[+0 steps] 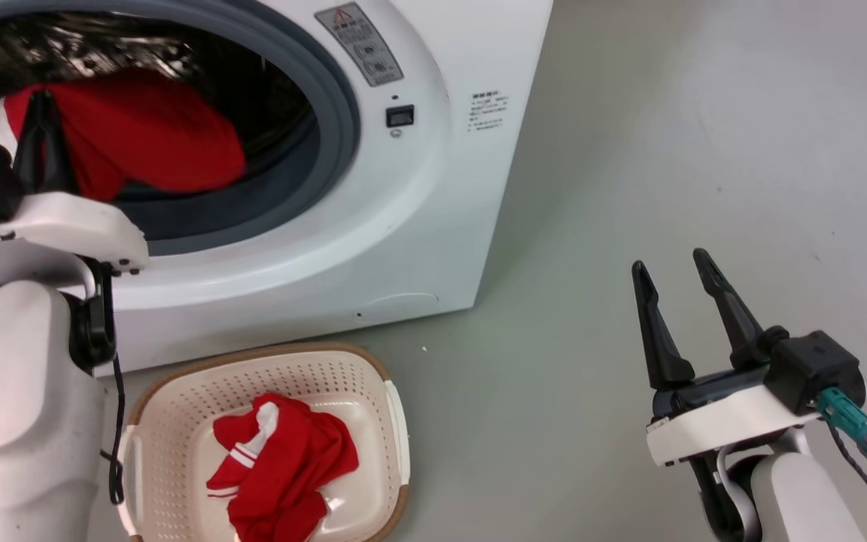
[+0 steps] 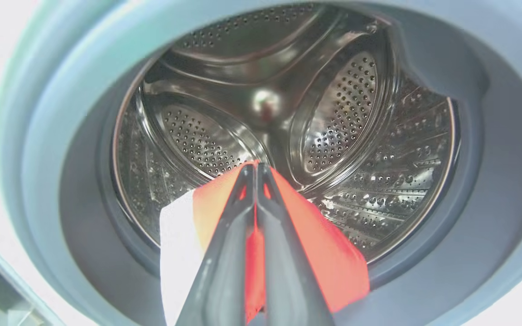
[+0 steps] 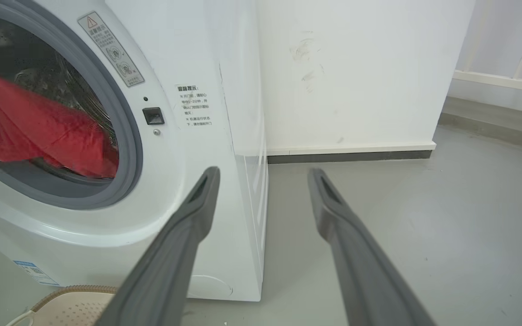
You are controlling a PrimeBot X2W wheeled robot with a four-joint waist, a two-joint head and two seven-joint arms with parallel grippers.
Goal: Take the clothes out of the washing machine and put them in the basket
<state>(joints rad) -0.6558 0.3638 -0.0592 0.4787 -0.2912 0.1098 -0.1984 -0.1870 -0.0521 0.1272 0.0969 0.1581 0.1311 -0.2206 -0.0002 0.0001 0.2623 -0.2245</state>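
One garment (image 1: 283, 467) lies in basket (image 1: 177, 410) at 6 o'clock, done. Second garment (image 1: 155, 135) sits inside washing machine (image 1: 441, 188) at 10 o'clock, left gripper (image 2: 256, 168) clamped on it. Right gripper (image 1: 678, 290) wide, empty, 4 o'clock. Roughly half left.

White forearms (image 1: 19, 391), black cables (image 1: 117, 421), teal connectors (image 1: 844, 414), right tool (image 1: 669, 260) with dark fingers (image 1: 659, 331).

Basket (image 1: 177, 421) on floor (image 1: 667, 150) before washing machine (image 1: 433, 188); garment (image 1: 283, 459) in basket, second garment (image 1: 147, 135) in drum (image 2: 342, 104).
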